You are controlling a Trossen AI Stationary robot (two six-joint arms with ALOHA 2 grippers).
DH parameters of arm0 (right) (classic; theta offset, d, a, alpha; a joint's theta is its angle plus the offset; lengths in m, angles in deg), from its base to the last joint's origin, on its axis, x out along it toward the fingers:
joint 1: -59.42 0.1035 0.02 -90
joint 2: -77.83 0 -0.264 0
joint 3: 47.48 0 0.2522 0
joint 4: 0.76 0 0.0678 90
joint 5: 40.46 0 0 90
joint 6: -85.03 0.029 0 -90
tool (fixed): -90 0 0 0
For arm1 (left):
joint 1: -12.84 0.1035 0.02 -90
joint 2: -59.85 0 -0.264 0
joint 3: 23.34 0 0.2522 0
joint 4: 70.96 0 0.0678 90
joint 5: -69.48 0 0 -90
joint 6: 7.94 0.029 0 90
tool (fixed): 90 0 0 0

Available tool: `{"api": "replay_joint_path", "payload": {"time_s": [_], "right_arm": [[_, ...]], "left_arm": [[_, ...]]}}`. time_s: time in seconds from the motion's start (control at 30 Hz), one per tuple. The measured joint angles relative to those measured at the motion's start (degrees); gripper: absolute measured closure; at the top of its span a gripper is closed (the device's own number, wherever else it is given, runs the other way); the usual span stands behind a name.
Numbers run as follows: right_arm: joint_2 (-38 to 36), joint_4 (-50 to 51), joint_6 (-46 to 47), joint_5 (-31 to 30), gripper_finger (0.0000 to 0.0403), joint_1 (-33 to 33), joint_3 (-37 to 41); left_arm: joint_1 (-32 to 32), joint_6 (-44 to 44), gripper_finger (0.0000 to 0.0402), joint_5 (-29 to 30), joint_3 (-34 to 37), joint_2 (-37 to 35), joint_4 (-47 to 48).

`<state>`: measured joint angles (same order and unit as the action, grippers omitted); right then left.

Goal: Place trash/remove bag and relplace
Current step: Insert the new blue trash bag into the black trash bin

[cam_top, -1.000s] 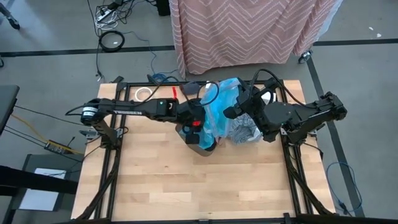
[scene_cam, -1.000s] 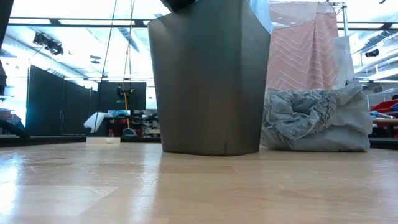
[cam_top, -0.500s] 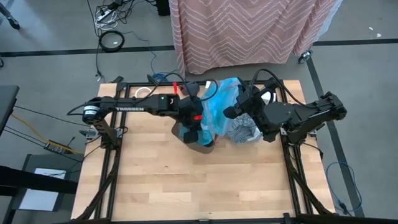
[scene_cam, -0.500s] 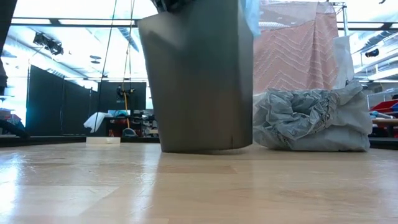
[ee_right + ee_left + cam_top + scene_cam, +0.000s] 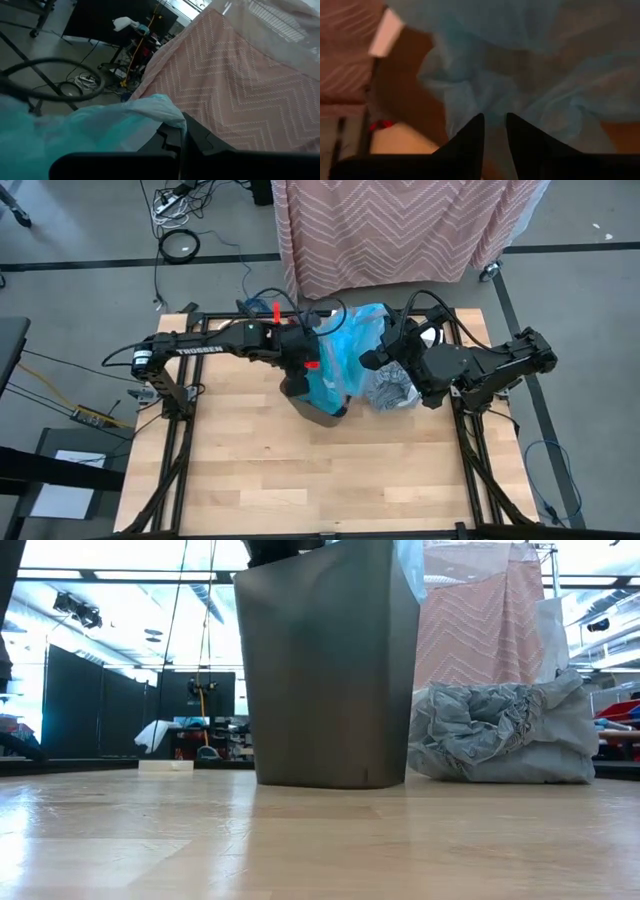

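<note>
A dark grey bin [image 5: 325,660] stands on the table's middle, with a bright blue plastic bag [image 5: 345,350] spread over its mouth. My left gripper [image 5: 312,370] reaches slanting down over the bin's left side, part open at the blue film. My right gripper [image 5: 368,360] is held level above the bin's right side, shut on the blue bag's upper edge. The grey wrinkly bag [image 5: 500,735] sits bunched on the table beside the bin, on its right. The trash is out of view. My left gripper holds its two fingers part open at the blue bag's thin film [image 5: 495,107], coming slanting down from the table's left. The film spreads out rumpled beyond the fingertips, over the bin. One layer or several cannot be told. My right gripper pinches the blue bag's pale upper edge [image 5: 162,111] between its shut fingers [image 5: 197,137], held level from the table's right. The film bunches at the fingers and hangs down from them toward the bin.
A white tape roll [image 5: 165,766] lies at the table's far left. A pink zigzag cloth [image 5: 400,230] hangs beyond the far edge. The near half of the wooden table [image 5: 320,480] is bare. Black frame rails [image 5: 180,440] run along both sides.
My left gripper has risen and gone toward the table's far edge, tipping further downward, still on the blue film. The bin rocked, its right bottom edge lifting briefly, then settled flat again a little to the left in the low view. The grey bag stayed put.
</note>
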<state>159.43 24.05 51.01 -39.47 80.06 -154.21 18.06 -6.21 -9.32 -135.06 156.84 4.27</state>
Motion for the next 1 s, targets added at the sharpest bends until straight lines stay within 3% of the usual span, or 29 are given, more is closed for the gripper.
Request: {"api": "replay_joint_path", "payload": {"time_s": [0.27, 0.5, 0.77, 0.9, 1.0], "right_arm": [[0.0, 0.0, 0.0, -0.1, 0.0403, 0.0, 0.0], [0.0, 0.3, 0.0, -0.1, 0.0403, 0.0, 0.0], [0.0, 0.4, -0.1, -0.1, 0.0403, 0.0, 0.0], [0.0, 0.4, -0.1, -0.1, 0.0403, 0.0, 0.0], [0.0, 0.8, -0.1, 0.0, 0.0403, 0.0, 0.0]], "left_arm": [[0.0, 1.1, 0.0312, 1.4, -5.3, 0.0, 4.7], [-0.1, 2.3, 0.0312, 1.8, -11.8, -0.1, 14.7], [0.0, 2.8, 0.0312, 10.4, -17.7, -0.2, 25.0], [-0.1, 5.8, 0.0312, 11.4, -18.0, -1.9, 21.8], [-1.2, 9.7, 0.0317, 8.2, -17.4, -4.2, 14.6]]}}
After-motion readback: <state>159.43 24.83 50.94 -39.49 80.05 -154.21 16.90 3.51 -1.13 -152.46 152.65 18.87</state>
